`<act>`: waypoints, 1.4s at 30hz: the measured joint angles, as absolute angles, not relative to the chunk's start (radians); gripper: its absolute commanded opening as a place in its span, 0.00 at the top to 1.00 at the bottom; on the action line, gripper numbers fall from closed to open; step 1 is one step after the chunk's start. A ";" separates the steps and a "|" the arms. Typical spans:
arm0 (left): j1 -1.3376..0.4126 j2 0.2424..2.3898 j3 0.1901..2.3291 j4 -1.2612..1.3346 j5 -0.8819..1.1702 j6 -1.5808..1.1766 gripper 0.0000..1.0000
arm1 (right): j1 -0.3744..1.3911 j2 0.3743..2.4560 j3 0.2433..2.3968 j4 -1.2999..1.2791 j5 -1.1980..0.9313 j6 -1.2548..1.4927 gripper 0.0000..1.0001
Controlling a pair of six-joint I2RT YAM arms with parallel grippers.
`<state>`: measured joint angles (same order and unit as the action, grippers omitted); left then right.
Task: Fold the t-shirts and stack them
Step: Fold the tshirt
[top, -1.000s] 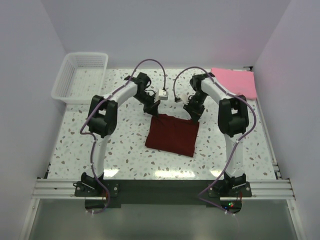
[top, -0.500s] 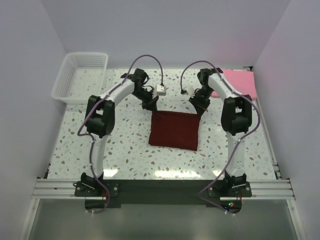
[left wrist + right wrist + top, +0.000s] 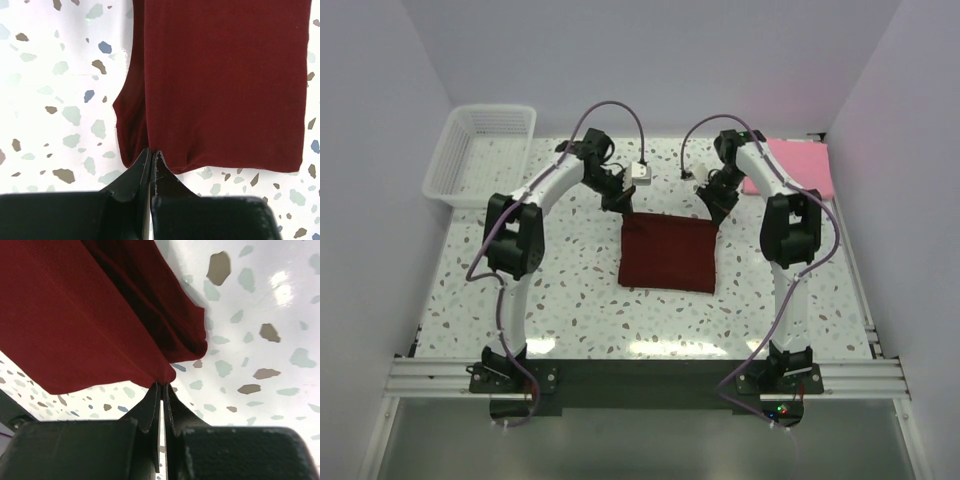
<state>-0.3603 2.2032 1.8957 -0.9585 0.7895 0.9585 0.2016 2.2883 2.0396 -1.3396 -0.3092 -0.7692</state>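
Observation:
A folded dark red t-shirt [image 3: 669, 252] lies on the speckled table in the middle of the top view. My left gripper [image 3: 621, 207] is shut on its far left corner; in the left wrist view the closed fingertips [image 3: 152, 153] pinch the shirt's edge [image 3: 220, 85]. My right gripper [image 3: 713, 215] is shut on the far right corner; in the right wrist view the gripper [image 3: 161, 386] pinches the red cloth [image 3: 85, 315]. A folded pink t-shirt [image 3: 792, 163] lies at the back right.
A white plastic basket [image 3: 480, 152] stands at the back left. White walls close in the table on the left, right and back. A metal rail [image 3: 640, 375] runs along the near edge.
Both grippers have moved away from the arm bases, dragging the red shirt with them. The shirt has turned from skewed to square with the table.

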 measured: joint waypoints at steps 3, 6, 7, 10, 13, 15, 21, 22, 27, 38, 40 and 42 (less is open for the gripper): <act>-0.360 2.178 1.884 -0.950 0.779 0.963 1.00 | 0.202 2.288 2.078 -1.341 -0.315 -0.766 1.00; -0.355 2.163 1.863 -0.934 0.765 0.962 1.00 | 0.202 2.288 2.119 -1.341 -0.316 -0.760 1.00; -0.352 2.164 1.859 -0.925 0.761 0.961 1.00 | 0.202 2.288 2.128 -1.341 -0.316 -0.759 1.00; -0.326 2.184 1.861 -0.899 0.760 0.954 1.00 | 0.202 2.291 2.133 -1.338 -0.318 -0.749 1.00; -0.293 2.229 1.872 -0.868 0.765 0.935 1.00 | 0.203 2.309 2.132 -1.336 -0.332 -0.725 1.00; -0.274 2.267 1.882 -0.844 0.770 0.923 1.00 | 0.206 2.326 2.133 -1.324 -0.337 -0.702 1.00; -0.259 2.340 1.888 -0.767 0.764 0.852 0.76 | 0.210 2.377 2.145 -1.249 -0.333 -0.594 0.63; -0.258 2.342 1.888 -0.747 0.754 0.832 0.73 | 0.209 2.381 2.148 -1.237 -0.322 -0.574 0.59; -0.213 2.339 1.887 -0.643 0.733 0.687 0.45 | 0.192 2.373 2.156 -1.184 -0.297 -0.465 0.19; -0.201 1.784 1.335 -0.402 0.875 0.212 0.00 | 0.155 1.970 1.831 -1.085 -0.681 -0.237 0.01; -0.263 1.682 1.199 -0.313 0.923 0.081 0.00 | 0.181 1.916 1.719 -1.061 -0.785 -0.191 0.01; -0.334 1.634 1.075 -0.204 0.961 -0.054 0.00 | 0.228 1.911 1.617 -1.035 -0.857 -0.148 0.01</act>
<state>-0.3340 1.6341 1.0748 -0.2035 0.9607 -0.0544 0.2279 1.9106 1.6165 -1.0348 -0.8574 -0.1478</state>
